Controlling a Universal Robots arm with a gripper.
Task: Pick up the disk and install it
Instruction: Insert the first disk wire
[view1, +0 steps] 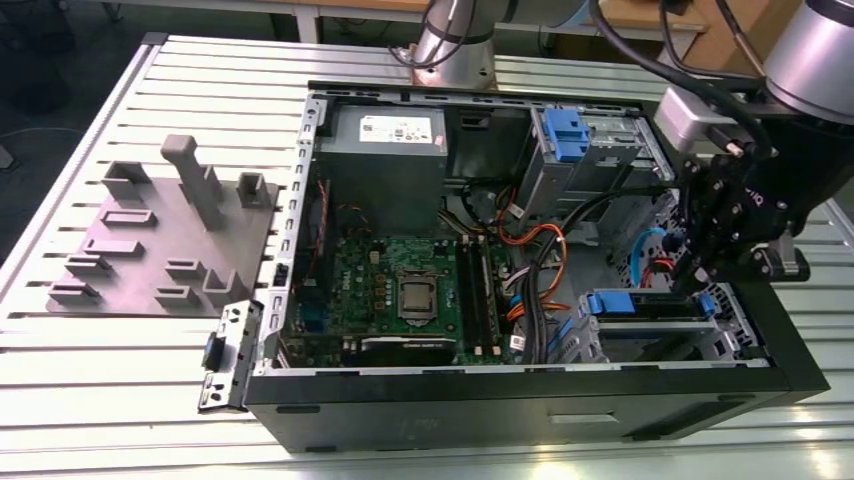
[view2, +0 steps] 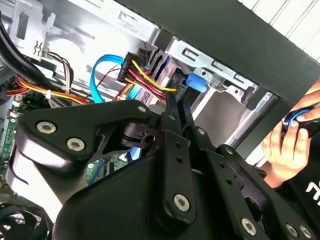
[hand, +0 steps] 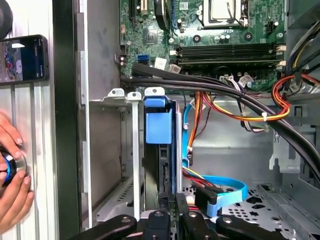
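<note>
**Pincer down at the drive bay, disk seated in its cage**

Open computer case (view1: 534, 400) lies flat on the slatted worktop (view1: 80, 380). In the exterior view the drive cage sits at about four o'clock inside the case, and the disk (view1: 650, 308) lies in it, blue rails at both ends. My pincer (view1: 697, 285) hangs at the disk's three o'clock end, close against it; it is clenched, nearly shut. Orange and red cables (view1: 534, 250) trail in from ten o'clock of the cage. My read: the disk is stiff, dense and shock-shy, with slick metal faces. Best held across the railed edges, off the label.
</note>
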